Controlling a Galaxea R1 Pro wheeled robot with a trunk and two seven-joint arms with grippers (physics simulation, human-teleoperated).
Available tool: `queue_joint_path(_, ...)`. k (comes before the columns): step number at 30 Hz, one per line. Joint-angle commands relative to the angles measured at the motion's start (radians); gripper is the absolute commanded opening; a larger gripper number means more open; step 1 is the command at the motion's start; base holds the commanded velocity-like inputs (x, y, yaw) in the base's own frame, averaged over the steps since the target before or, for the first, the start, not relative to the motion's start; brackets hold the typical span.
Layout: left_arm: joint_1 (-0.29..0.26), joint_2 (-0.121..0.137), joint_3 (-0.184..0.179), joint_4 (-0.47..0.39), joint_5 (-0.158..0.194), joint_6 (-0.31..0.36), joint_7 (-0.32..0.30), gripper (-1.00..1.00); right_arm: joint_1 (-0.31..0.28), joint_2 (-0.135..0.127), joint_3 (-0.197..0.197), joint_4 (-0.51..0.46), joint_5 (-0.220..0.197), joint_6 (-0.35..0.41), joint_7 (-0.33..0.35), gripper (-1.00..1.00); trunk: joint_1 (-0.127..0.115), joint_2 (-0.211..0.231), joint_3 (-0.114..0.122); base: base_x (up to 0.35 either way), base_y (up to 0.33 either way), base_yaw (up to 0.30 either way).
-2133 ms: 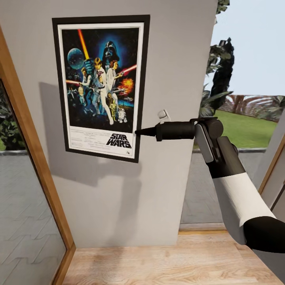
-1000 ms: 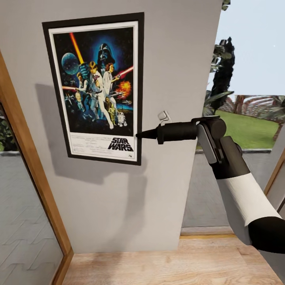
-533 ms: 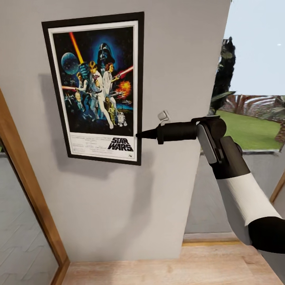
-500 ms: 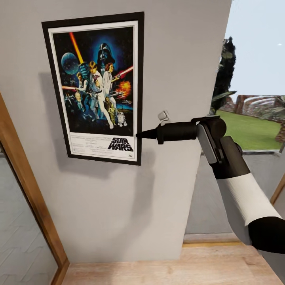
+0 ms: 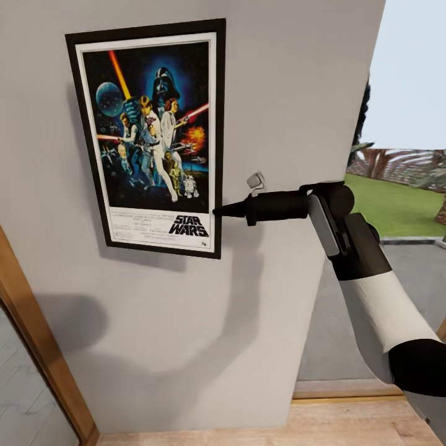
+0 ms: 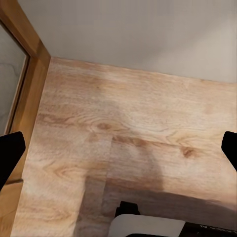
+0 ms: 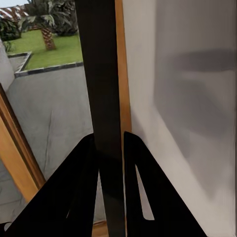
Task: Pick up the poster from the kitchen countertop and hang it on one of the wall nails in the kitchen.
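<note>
1 grey wall [image 5: 186, 347] w/ 1 poster [image 5: 152, 136] held clear in front of it, upright. 1 right gripper [image 5: 217, 211] pinches poster's lower right frame edge, fingers [image 7: 84, 187] clamped on it. Left gripper [image 6: 118, 153] spread wide, over wood floor [image 6: 123, 128].

Wall: plain pale grey wall [image 5: 173, 334], crossed by soft shadows.
Floor: light wood plank floor [image 6: 133, 143], meeting the wall's foot.
Door frame: wooden frame [image 5: 34, 353], slanting up beside the wall.
Outside: green lawn [image 5: 402, 207] with palms [image 7: 47, 22] under pale sky [image 5: 412, 74].
Paving: grey patio [image 7: 52, 113] below the lawn.
</note>
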Motion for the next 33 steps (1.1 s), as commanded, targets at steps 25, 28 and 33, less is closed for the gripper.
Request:
queue_joint_path(25,0.0,0.0,0.003,-0.001,0.0,0.0,-0.007,1.0,0.0,-0.001,0.001,0.0,-0.004,0.005,0.004,-1.0,0.0,0.0,0.0,0.087,0.0,0.0)
queue_joint_path(28,0.0,0.0,0.003,-0.001,0.0,0.0,-0.007,1.0,0.0,-0.001,0.0,0.0,-0.004,0.005,0.004,-1.0,0.0,0.0,0.0,0.022,0.0,0.0)
queue_joint_path(33,0.0,0.0,0.003,-0.001,0.0,-0.001,-0.007,1.0,0.0,-0.001,0.0,0.0,-0.004,0.005,0.004,-1.0,0.0,0.0,0.0,0.008,0.0,0.0)
